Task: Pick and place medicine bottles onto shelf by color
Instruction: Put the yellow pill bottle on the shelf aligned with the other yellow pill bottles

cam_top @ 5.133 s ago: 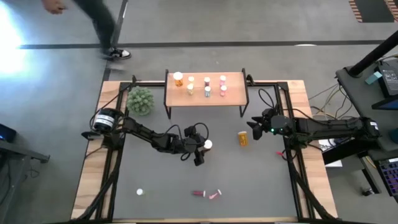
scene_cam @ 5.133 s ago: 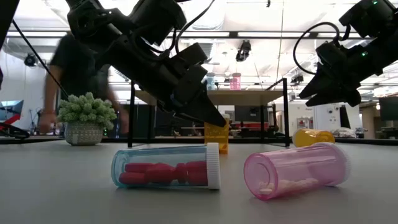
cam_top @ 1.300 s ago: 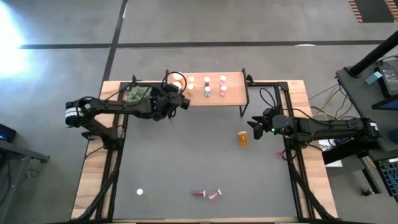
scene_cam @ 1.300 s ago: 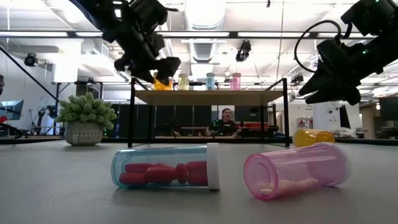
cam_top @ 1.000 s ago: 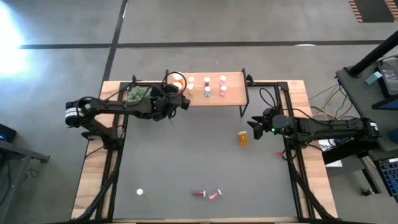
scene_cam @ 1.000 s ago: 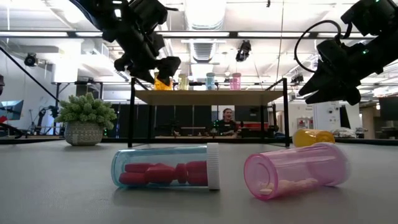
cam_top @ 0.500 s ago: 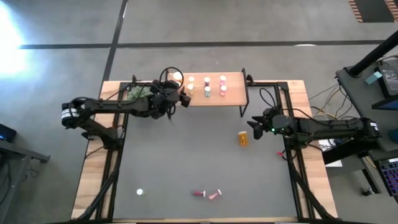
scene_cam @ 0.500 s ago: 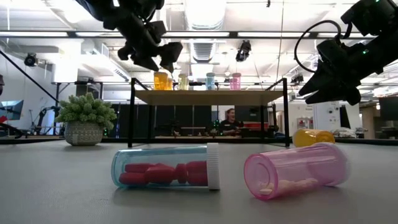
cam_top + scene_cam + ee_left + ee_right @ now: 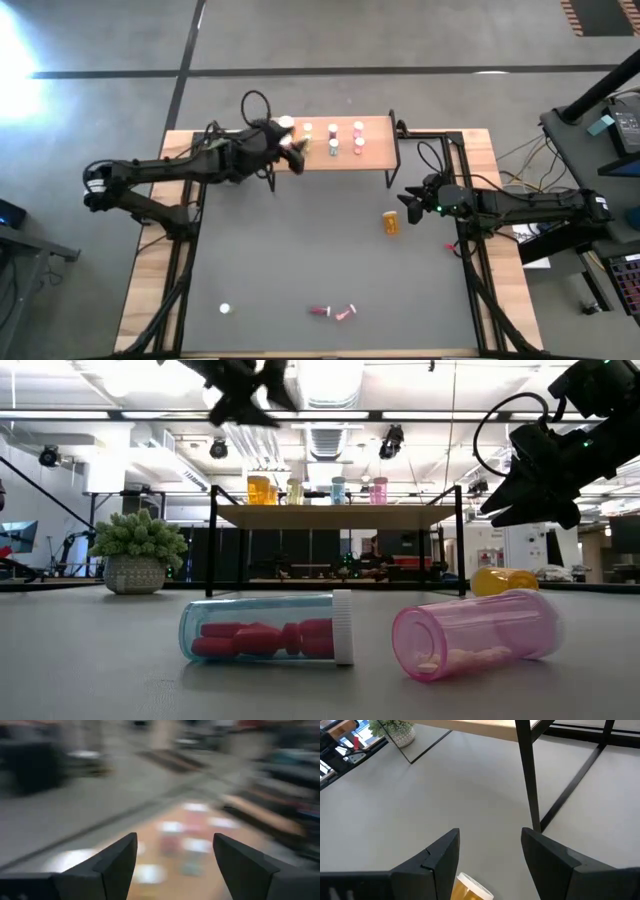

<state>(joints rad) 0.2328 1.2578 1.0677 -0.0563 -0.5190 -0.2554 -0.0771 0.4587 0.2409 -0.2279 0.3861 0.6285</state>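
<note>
Shelf (image 9: 375, 127): far table edge, bottles upright in two rows | Left gripper (image 9: 293, 150): above shelf's left end, fingers apart, empty | Right gripper (image 9: 406, 205): fingers apart, empty, beside lying orange bottle (image 9: 390, 222) | Clear bottle (image 9: 268, 628): on side, red pills inside (white cap) | Pink bottle (image 9: 478, 631): on side, few pale pills.

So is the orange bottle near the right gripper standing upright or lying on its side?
Lying on its side. In the high view the orange bottle shows its long amber body on the table; in the low view it lies horizontal.
</note>
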